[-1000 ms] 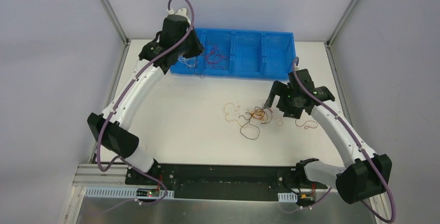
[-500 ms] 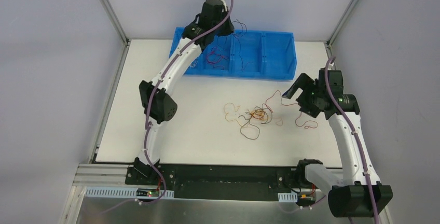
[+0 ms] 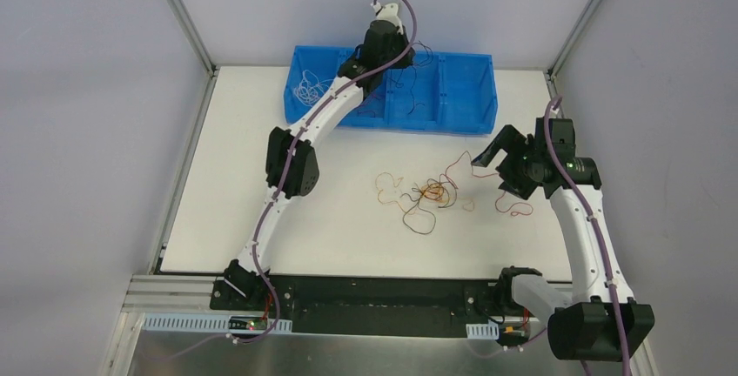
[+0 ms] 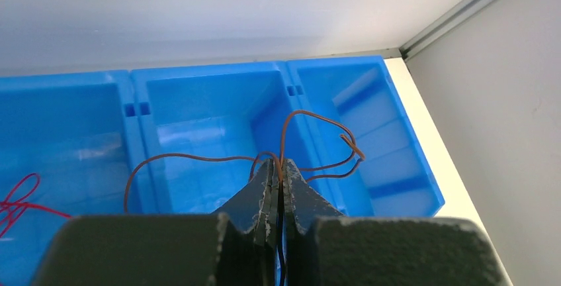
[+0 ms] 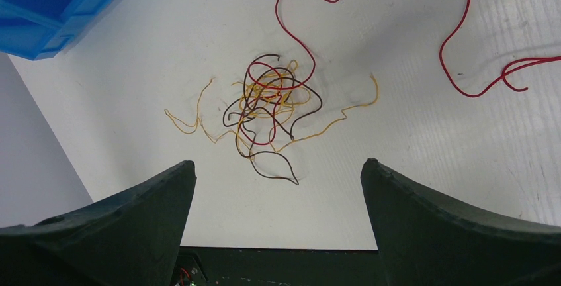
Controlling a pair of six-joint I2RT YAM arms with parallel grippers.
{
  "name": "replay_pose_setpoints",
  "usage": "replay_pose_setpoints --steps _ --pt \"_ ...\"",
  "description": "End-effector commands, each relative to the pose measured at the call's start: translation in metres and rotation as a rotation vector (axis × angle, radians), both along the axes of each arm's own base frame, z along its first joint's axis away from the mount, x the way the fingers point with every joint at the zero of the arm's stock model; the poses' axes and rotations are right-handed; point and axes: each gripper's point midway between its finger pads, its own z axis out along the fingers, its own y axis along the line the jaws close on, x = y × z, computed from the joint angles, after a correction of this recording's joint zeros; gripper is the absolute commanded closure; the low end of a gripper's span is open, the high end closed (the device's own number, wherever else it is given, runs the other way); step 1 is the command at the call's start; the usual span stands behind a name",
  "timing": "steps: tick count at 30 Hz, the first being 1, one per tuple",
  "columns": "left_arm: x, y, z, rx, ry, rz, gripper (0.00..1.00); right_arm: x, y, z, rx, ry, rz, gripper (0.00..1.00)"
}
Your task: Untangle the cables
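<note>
My left gripper [image 4: 278, 165] is shut on a thin brown cable [image 4: 311, 117] and holds it over the blue bin [image 4: 198, 110], above its third compartment; it also shows in the top view [image 3: 393, 52]. A tangle of brown, orange and red cables [image 5: 268, 104] lies on the white table, seen in the top view [image 3: 426, 193] too. A loose red cable [image 5: 463, 41] lies to its right. My right gripper [image 5: 278, 173] is wide open and empty above the table; in the top view [image 3: 489, 160] it hangs right of the tangle.
The bin [image 3: 470, 89] has several compartments along the table's back edge. White cables [image 3: 306, 90] lie in its leftmost one, red cables [image 4: 16, 200] in the second. Grey walls and metal frame posts [image 3: 178, 12] enclose the table.
My left arm has swung from the bin's left end to the right and stretched out over the bin's middle, carrying the brown cable. My right gripper rose and drew back to the right of the tangle.
</note>
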Motion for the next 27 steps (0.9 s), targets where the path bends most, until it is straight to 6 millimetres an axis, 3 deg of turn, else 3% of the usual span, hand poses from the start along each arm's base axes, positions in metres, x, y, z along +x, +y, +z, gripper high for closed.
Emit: replay_pose_setpoints --steps 1,9,12,16,18,23,27 --pt "0.002 -0.016 0.052 -0.069 -0.161 -0.03 1.0 0.005 -0.003 0.006 0.02 -0.024 0.008 0.0" --pt "0.01 -0.035 0.015 -0.134 -0.113 -0.059 1.0 0.007 -0.005 0.001 0.04 -0.007 0.001 0.01" --pt "0.014 -0.031 0.0 -0.117 -0.087 -0.032 1.0 0.007 -0.004 0.001 0.049 -0.008 0.003 0.01" --pt "0.018 -0.013 -0.009 -0.075 -0.053 0.033 0.6 0.009 -0.002 0.004 0.056 -0.012 0.014 0.0" --pt "0.014 -0.007 0.002 -0.062 -0.063 0.036 0.52 0.01 -0.001 0.007 0.061 -0.016 0.022 0.0" --pt "-0.004 0.01 0.034 -0.008 -0.064 0.05 0.42 0.009 0.005 0.018 0.091 -0.023 0.036 0.01" --pt "-0.029 0.028 0.058 0.034 -0.049 0.053 0.17 0.004 0.01 0.023 0.091 -0.007 0.061 0.01"
